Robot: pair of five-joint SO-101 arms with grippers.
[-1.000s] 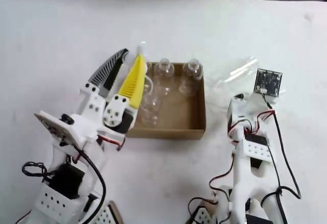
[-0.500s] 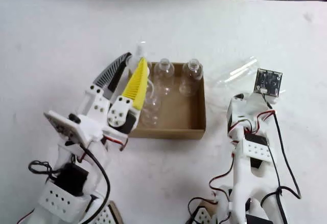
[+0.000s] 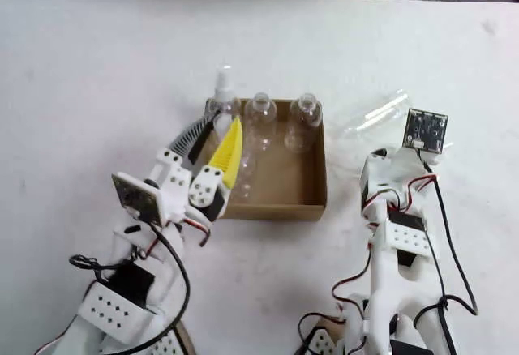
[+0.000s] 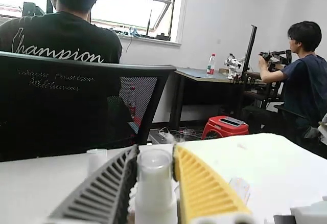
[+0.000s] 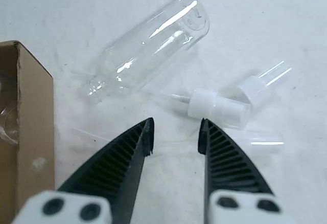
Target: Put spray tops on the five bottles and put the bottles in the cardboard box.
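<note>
**A:** What does the left wrist view give that the high view cannot?

**B:** The grip up close; the left gripper (image 4: 153, 155) has its grey and yellow fingers pressed against either side of the capped bottle (image 4: 153, 188), at its white top.

**A:** And from above?

**B:** Placement; that bottle is just in front of another capped one, which stands upright at the far left corner of the cardboard box (image 3: 276, 209), an uncapped bottle (image 3: 261, 113) just beside it and a second uncapped bottle (image 3: 304, 118) farther along the same wall.

**A:** The right wrist view?

**B:** The right gripper (image 5: 175, 129) hangs spread wide over the table (image 5: 286, 19); a loose bottle (image 5: 153, 45) lies on its side near the box, a spray top (image 5: 219, 106) close by (not touching it).

**A:** What differs from a second ago?

**B:** The left arm has shifted slightly to the right, fingers still about the bottle; the right arm and loose bottle have stayed put.
</note>
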